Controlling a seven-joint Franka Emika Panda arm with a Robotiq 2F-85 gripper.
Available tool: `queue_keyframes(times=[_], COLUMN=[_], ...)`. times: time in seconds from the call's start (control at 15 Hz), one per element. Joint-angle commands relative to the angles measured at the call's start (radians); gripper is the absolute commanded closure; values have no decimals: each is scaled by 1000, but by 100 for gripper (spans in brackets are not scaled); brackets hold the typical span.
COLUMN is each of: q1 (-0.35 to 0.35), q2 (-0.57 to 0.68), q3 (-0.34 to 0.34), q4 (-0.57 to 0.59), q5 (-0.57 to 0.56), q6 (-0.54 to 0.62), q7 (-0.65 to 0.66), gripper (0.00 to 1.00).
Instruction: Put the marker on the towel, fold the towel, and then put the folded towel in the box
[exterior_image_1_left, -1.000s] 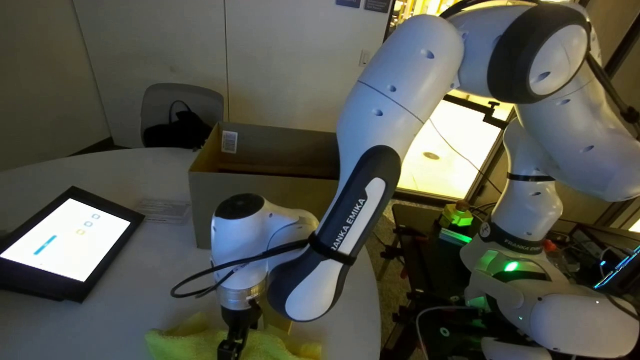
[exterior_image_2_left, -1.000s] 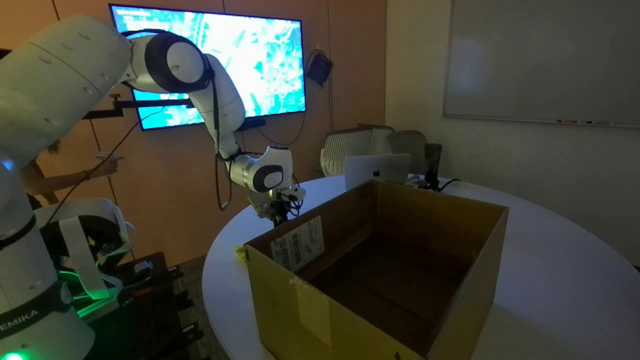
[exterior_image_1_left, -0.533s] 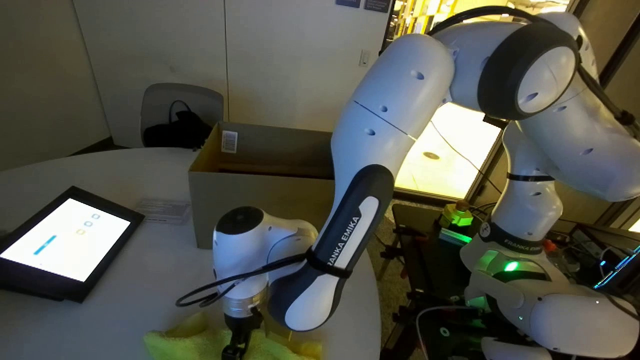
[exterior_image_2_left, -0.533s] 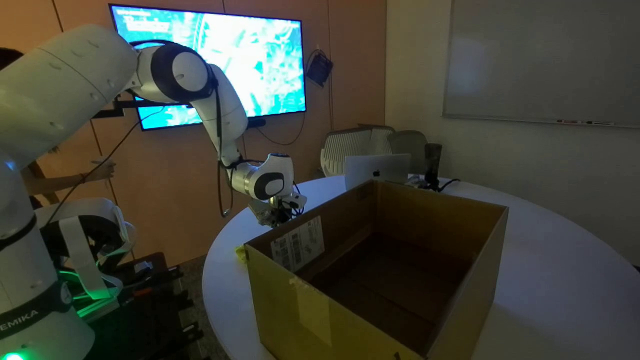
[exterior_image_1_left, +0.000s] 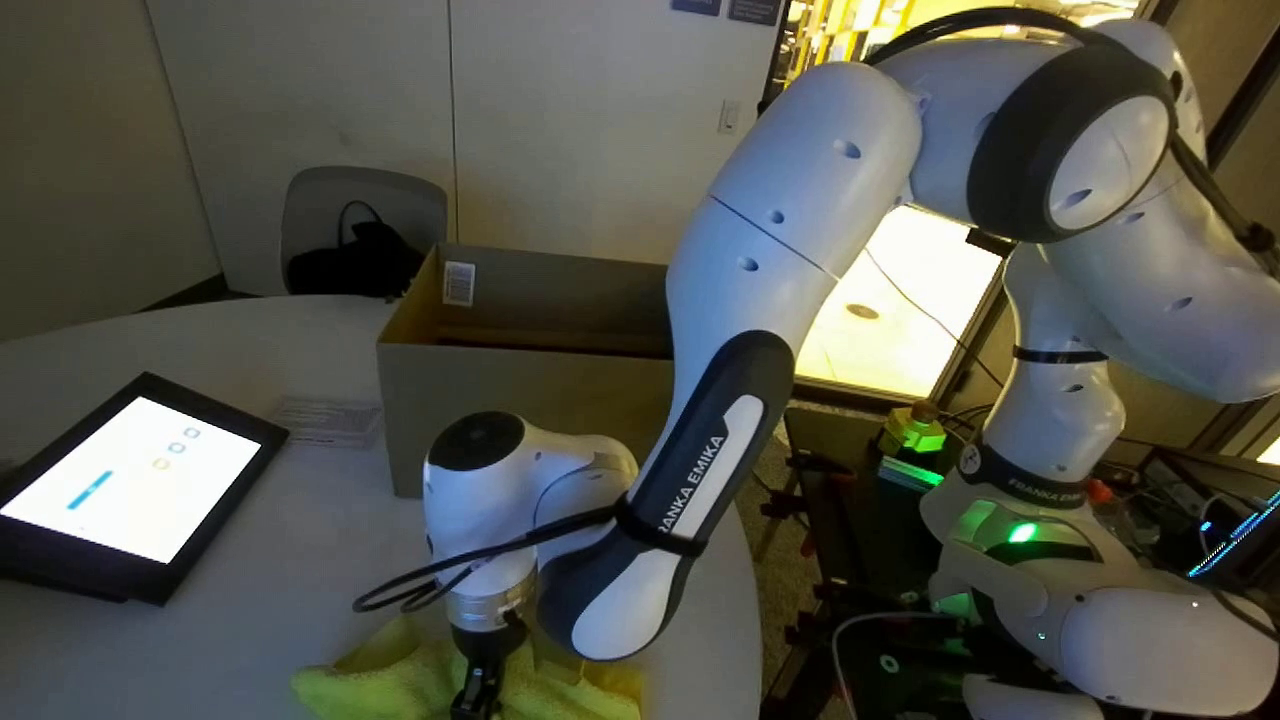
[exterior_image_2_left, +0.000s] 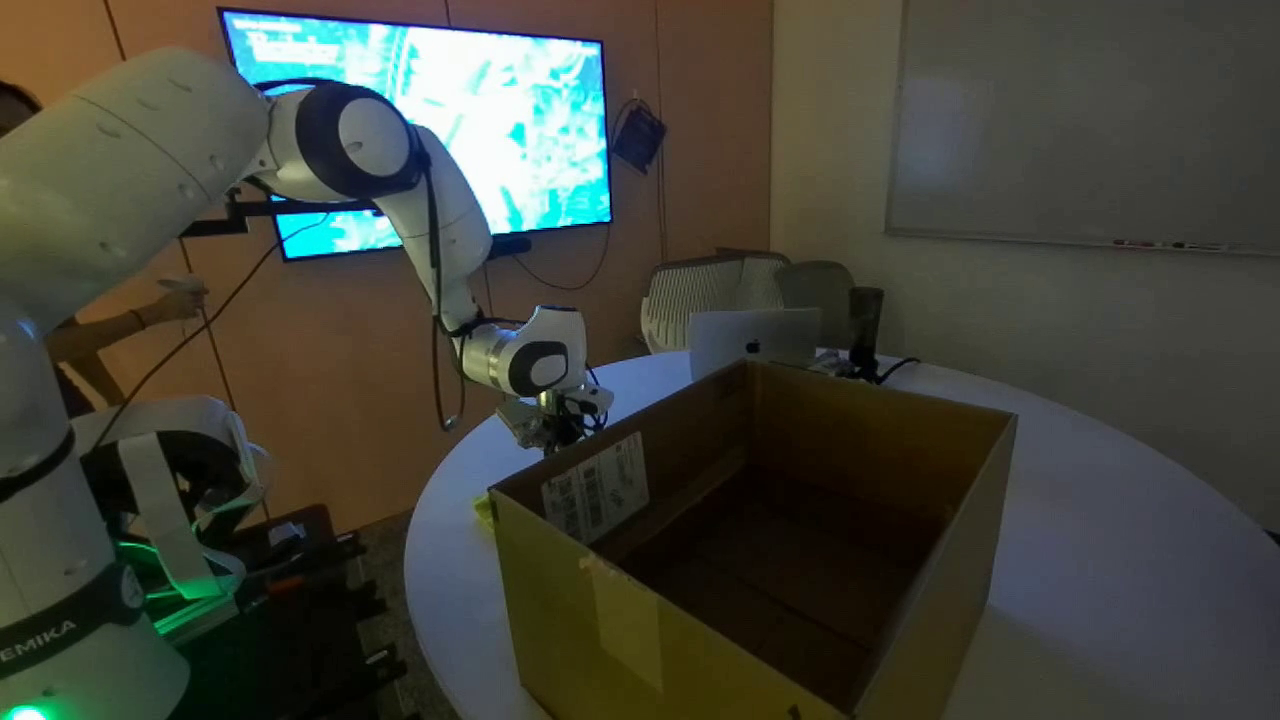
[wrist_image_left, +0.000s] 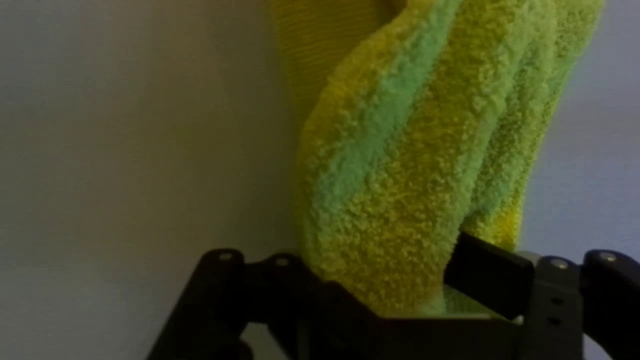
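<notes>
Low at six o'clock in an exterior view, the yellow-green towel (exterior_image_1_left: 360, 690) lies rumpled on the round white table (exterior_image_1_left: 260, 610), its near part out of view. The white arm (exterior_image_1_left: 790, 230) slants down out of two o'clock before me, and the gripper (wrist_image_left: 382, 272) points down among the folds. The wrist view brings me closer: a thick fold of the towel runs from one o'clock to about five, and the black fingers (wrist_image_left: 492, 275) stand apart on either side of it, at seven and four o'clock. Whether they squeeze the cloth, I cannot tell. At twelve o'clock from the towel, the brown cardboard box (exterior_image_1_left: 520, 380) stands upright, top uncovered, with a white label (exterior_image_1_left: 459, 284) at eleven o'clock on its far inner wall. At ten o'clock from the towel sits a dark tablet (exterior_image_1_left: 140, 480), screen lit. In an exterior view, a silver laptop (exterior_image_2_left: 755, 340) stands at twelve o'clock beyond the box, and a bright wall display (exterior_image_2_left: 490, 130) hangs at eleven.
</notes>
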Motion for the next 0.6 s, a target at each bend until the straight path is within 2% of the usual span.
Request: queue_keyframes(times=[0.0,0.13,0.27,0.33,0.53], q1=[13,16,19,15,7], q2=[-88,-155,-234,-270,-388], q3=[-20,-30,-44,-46,-68], q4=[-65,-111,-167,-191,-263], q5=[-26,-38,-59,-66,-98], q6=[-46,-59,-65,-67,-59], q7=[15,17,22,20,39], gripper=[90,100,96,99,97])
